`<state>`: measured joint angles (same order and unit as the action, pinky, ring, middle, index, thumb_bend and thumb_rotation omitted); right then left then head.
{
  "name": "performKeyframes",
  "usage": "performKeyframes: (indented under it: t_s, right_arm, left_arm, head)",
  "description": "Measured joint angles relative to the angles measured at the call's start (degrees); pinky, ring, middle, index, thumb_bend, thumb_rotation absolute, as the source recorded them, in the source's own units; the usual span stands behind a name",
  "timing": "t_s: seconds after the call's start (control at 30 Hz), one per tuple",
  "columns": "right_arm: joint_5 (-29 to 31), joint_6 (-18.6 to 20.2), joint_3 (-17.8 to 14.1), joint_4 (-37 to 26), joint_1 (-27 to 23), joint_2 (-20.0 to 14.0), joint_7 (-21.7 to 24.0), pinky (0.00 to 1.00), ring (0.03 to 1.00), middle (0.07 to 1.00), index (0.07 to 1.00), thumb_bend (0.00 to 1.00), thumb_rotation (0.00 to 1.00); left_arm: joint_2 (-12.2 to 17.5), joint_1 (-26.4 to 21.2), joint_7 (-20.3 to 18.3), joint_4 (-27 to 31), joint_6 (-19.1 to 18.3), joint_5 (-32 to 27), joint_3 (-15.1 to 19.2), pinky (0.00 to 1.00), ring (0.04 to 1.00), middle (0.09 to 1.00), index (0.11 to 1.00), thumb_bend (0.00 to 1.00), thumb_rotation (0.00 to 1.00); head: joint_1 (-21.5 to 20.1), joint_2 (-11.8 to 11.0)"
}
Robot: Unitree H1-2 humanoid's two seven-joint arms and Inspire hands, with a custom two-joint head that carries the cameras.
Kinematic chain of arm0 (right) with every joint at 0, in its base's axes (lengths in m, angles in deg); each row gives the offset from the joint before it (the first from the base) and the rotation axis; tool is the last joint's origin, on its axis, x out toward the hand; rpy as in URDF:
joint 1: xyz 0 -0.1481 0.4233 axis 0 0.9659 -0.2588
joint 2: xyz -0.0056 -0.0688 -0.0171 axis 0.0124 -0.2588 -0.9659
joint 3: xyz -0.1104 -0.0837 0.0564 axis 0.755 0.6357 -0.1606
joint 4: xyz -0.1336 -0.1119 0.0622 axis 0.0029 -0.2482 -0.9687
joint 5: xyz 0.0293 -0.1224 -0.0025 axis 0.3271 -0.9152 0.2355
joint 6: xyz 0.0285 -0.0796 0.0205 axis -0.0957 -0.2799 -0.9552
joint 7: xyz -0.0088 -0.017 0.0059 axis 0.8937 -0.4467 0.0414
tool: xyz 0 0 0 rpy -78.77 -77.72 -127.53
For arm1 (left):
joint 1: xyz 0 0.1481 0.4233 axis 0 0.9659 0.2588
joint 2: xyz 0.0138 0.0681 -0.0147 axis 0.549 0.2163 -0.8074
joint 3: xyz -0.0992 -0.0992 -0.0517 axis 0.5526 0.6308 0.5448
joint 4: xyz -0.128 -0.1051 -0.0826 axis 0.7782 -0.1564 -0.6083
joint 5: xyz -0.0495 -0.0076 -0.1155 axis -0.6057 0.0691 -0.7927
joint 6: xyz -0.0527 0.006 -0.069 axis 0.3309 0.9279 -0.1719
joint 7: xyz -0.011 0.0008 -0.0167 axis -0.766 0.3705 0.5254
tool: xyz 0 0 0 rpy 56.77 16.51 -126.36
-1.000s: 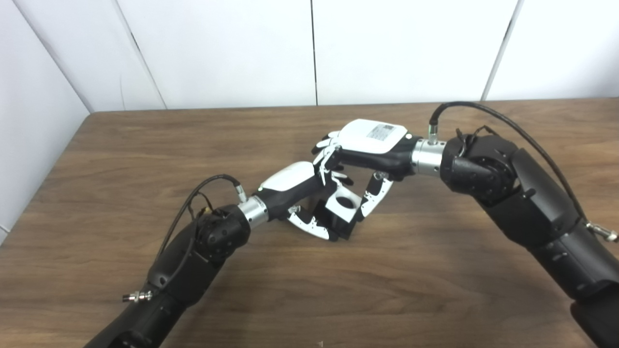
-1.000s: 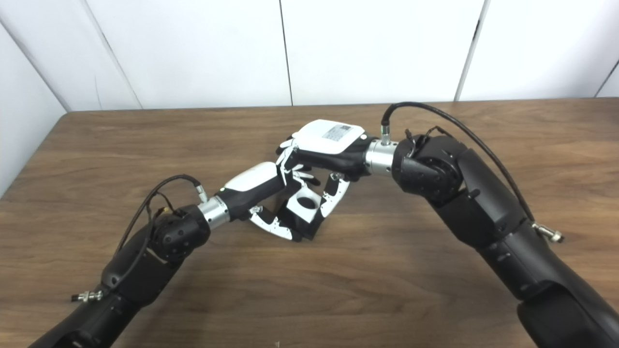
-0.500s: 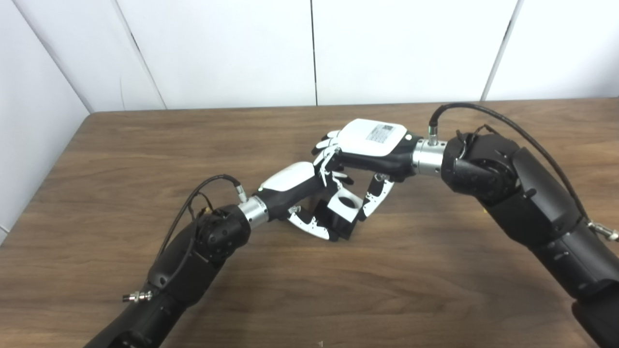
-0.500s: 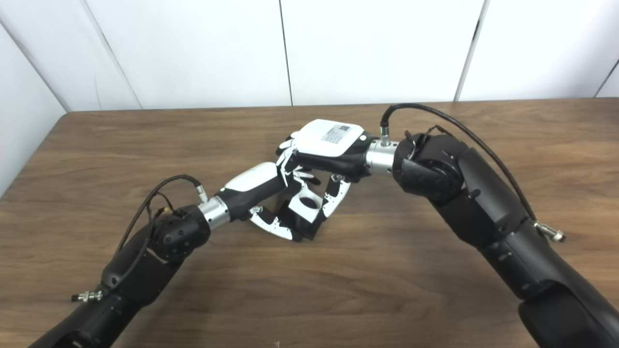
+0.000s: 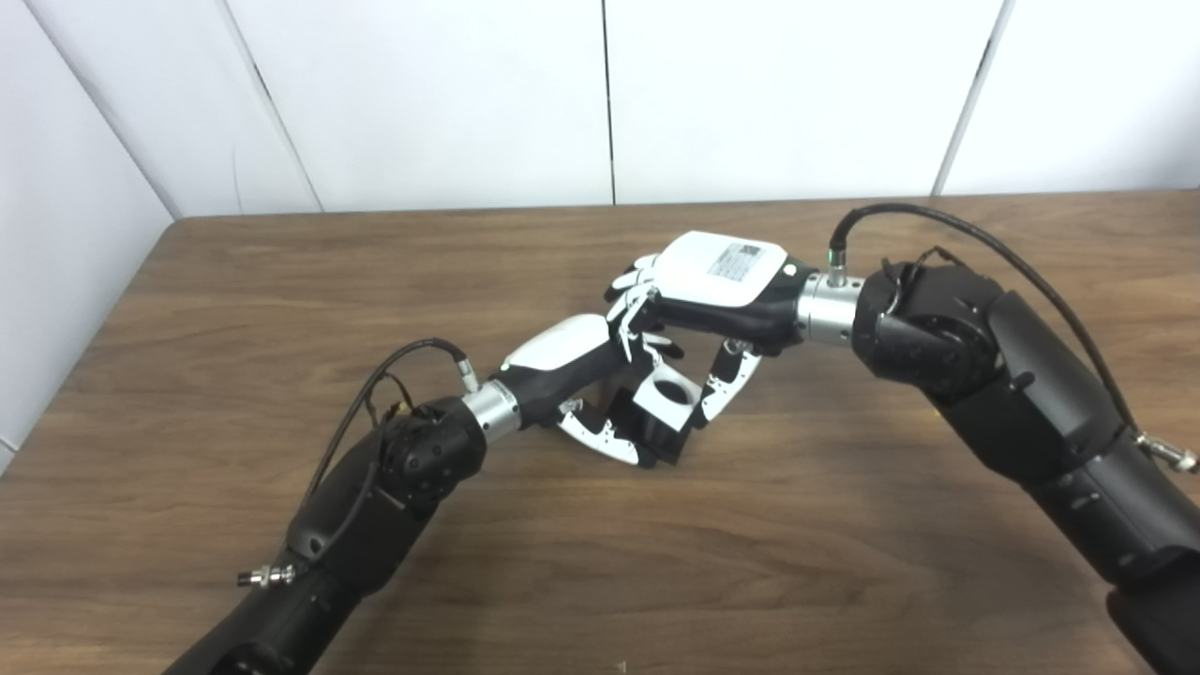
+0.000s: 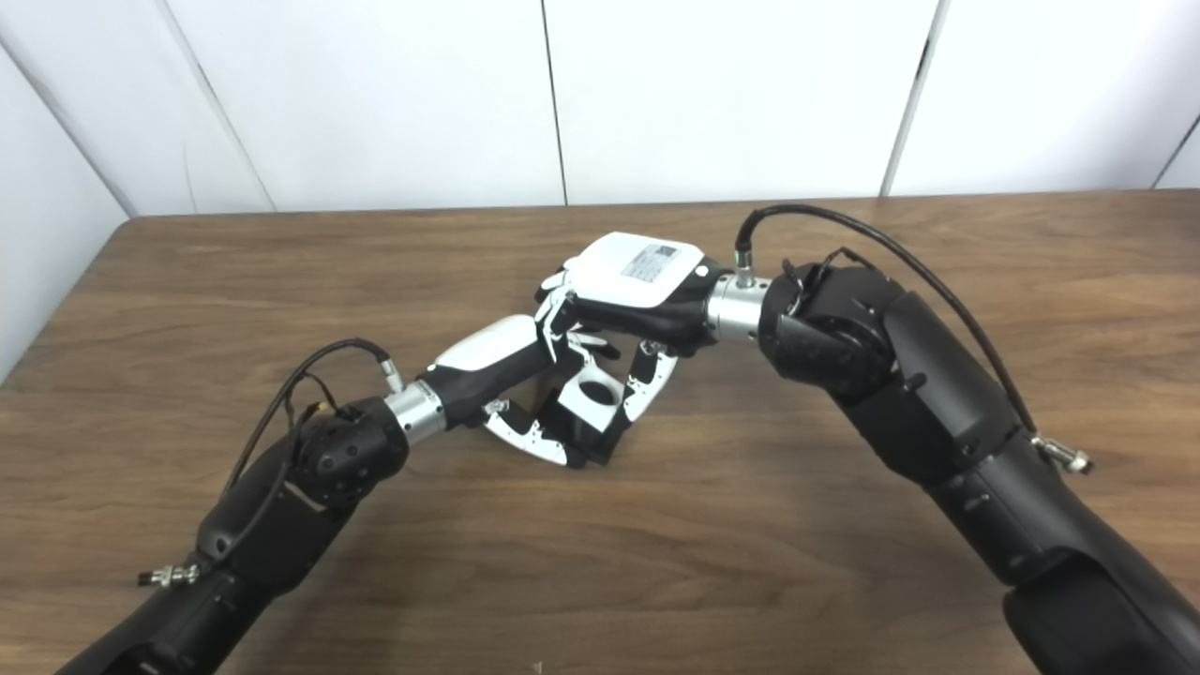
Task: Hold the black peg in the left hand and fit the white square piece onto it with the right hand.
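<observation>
Wood-grain table (image 5: 844, 562), mid area: left hand (image 5: 581, 375) grasps black peg block (image 5: 656, 436); right hand (image 5: 703, 300) grips white square piece (image 5: 667, 394), round hole, resting atop peg.

Brown wood-grain table (image 5: 844, 562), black peg (image 5: 656, 441) resting near its middle

Both arms: matte black segmented housings, rounded joints. Each wrist has a polished silver metal collar. A black cable with a silver plug loops from forearm to wrist on each arm. Left hand (image 5: 586, 375) and right hand (image 5: 698, 305): glossy white back plates over black bodies; right plate carries a small printed label. Fingers (image 5: 600, 439) are white with dark screw dots.
</observation>
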<state>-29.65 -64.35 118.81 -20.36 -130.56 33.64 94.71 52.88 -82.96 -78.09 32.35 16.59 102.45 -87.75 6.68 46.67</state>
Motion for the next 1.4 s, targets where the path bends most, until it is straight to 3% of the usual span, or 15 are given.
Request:
performKeyframes:
  t_s: [0.4, 0.63, 0.67, 0.7, 0.83, 0.9, 1.07, 1.2, 1.33, 1.4]
  right_arm:
    - [-3.60, -1.39, 1.43, -0.43, -0.38, 0.57, -1.32, 0.89, 0.880, 0.775, 0.483, 0.52, 0.14]
    - [-6.17, -2.22, 3.73, -1.23, -1.86, -0.24, -1.90, 0.93, 0.897, 0.782, 0.479, 0.53, 0.14]
    - [-6.32, -2.22, 4.05, -1.24, -1.97, -0.28, -1.93, 0.93, 0.893, 0.779, 0.478, 0.53, 0.14]
    - [-6.51, -2.22, 4.28, -1.25, -2.10, -0.32, -2.05, 0.93, 0.892, 0.778, 0.478, 0.53, 0.14]
    - [-6.98, -2.37, 6.83, -1.38, -3.22, -1.67, -3.54, 0.91, 0.881, 0.777, 0.480, 0.52, 0.15]
    - [-7.06, -2.45, 8.21, -1.42, -3.87, -2.32, -4.16, 0.92, 0.878, 0.778, 0.480, 0.52, 0.15]
    - [-7.62, -2.46, 11.84, -1.67, -5.76, -3.83, -6.18, 0.89, 0.863, 0.778, 0.476, 0.52, 0.14]
    - [-8.58, -2.46, 13.38, -2.16, -6.14, -4.66, -7.77, 0.90, 0.867, 0.788, 0.477, 0.52, 0.14]
    - [-8.79, -2.46, 13.88, -2.72, -6.23, -4.94, -7.66, 0.92, 0.881, 0.799, 0.480, 0.52, 0.15]
    - [-8.81, -2.46, 13.88, -3.26, -6.27, -4.94, -6.48, 0.90, 0.887, 0.833, 0.649, 0.88, 0.32]
  left_arm:
    - [0.22, -0.15, -1.57, 0.32, -1.17, -0.97, -0.07, 1.00, 1.000, 0.914, 0.495, 0.52, 0.08]
    - [0.18, -0.26, -2.39, 0.46, -2.72, -1.70, -0.15, 1.00, 0.960, 0.879, 0.497, 0.52, 0.08]
    - [0.18, -0.25, -2.93, 0.84, -3.75, -2.12, -0.12, 1.00, 0.966, 0.901, 0.674, 0.71, 0.17]
    - [0.17, -0.25, -3.57, 1.41, -5.09, -2.14, -0.14, 0.99, 0.968, 0.915, 0.750, 0.77, 0.20]
    - [0.66, -0.27, -4.23, 2.59, -6.60, -0.72, -0.86, 1.00, 0.997, 0.991, 0.917, 0.81, 0.31]
    - [0.79, -0.41, -4.12, 2.63, -6.50, 0.10, -1.29, 1.00, 1.000, 0.998, 0.925, 0.82, 0.31]
    - [0.74, -0.33, -3.65, 1.28, -4.50, -0.77, -0.65, 0.94, 0.933, 0.915, 0.821, 0.87, 0.19]
    - [0.75, -0.28, -3.19, 0.84, -3.39, -0.83, -0.27, 0.95, 0.922, 0.897, 0.792, 0.86, 0.20]
    - [1.30, -0.29, -3.25, 0.64, -2.16, -0.42, -0.44, 0.97, 0.965, 0.925, 0.810, 0.85, 0.30]
    - [1.61, -0.36, -3.20, 0.37, -0.63, 0.58, -0.73, 0.96, 0.973, 0.916, 0.800, 0.81, 0.30]
  head:
    - [0.70, 0.44]
    - [0.97, 0.53]
    - [0.97, 0.53]
    - [0.97, 0.53]
    - [1.05, 0.62]
    - [1.14, 0.62]
    - [1.23, 0.70]
    - [1.23, 0.70]
    - [1.14, 0.70]
    - [1.23, 0.70]
